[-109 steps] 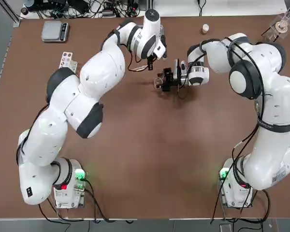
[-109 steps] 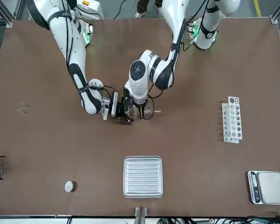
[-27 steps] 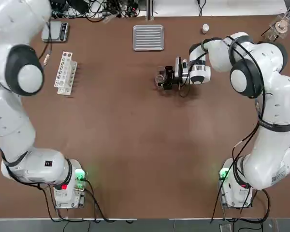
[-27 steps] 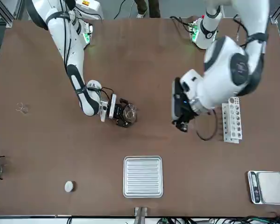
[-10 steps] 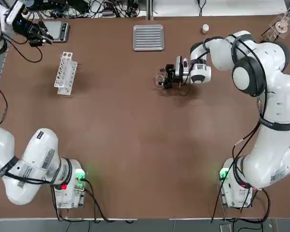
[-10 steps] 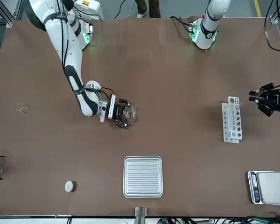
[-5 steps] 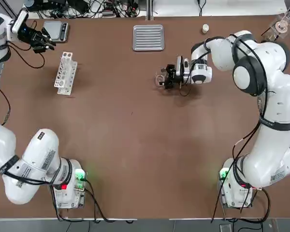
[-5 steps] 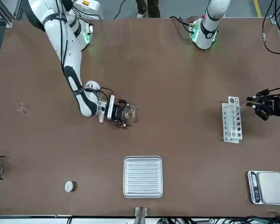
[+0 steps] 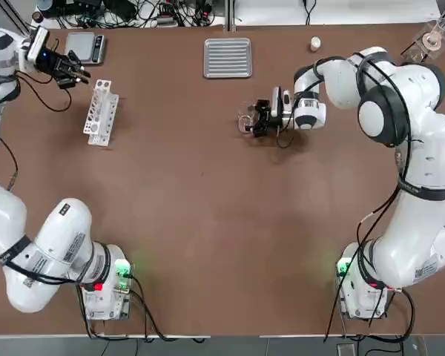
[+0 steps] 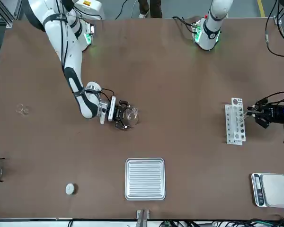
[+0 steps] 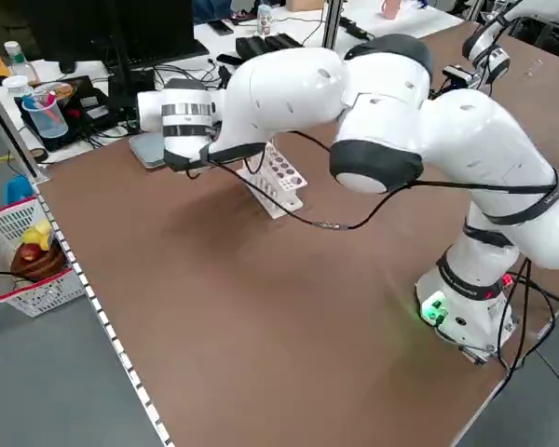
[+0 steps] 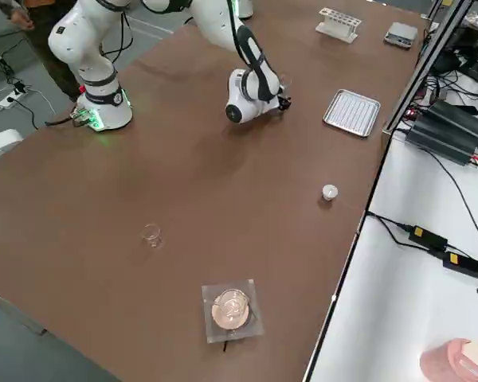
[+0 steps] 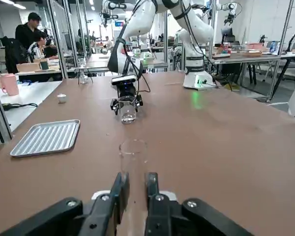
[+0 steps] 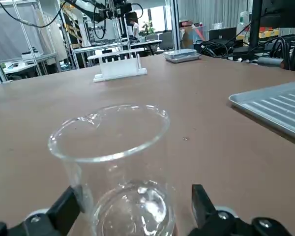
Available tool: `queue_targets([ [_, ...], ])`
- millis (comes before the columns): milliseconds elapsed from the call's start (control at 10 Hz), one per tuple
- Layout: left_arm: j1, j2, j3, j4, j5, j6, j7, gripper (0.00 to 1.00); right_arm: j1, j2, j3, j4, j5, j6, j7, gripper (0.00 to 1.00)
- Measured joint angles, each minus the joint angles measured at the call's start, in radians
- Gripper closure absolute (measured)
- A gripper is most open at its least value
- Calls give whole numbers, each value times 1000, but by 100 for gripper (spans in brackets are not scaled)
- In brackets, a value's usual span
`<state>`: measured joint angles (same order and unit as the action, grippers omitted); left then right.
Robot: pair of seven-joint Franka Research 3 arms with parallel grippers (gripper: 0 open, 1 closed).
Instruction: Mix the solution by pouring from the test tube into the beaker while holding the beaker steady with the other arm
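Where right end effector (image 14: 136,199) is open, beaker (image 14: 123,167) clear, glassy, round-rimmed.

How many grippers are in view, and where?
2. The left gripper is beside the white rack, shut on the test tube. The right gripper is near the table's middle, around the beaker.

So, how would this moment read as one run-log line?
left gripper: shut on tube, by rack | right gripper: around beaker, mid-table
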<state>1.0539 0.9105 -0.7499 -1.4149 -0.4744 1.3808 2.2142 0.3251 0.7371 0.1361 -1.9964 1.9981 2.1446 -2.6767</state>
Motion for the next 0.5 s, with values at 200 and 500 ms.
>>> queue_targets([
  [200, -7, 0, 0, 0, 1, 8, 0, 79, -2, 0, 0, -1, 0, 0, 0, 0],
  [500, -11, -1, -1, -8, 2, 3, 0, 79, -9, -2, 0, -4, -4, -1, 0, 0],
])
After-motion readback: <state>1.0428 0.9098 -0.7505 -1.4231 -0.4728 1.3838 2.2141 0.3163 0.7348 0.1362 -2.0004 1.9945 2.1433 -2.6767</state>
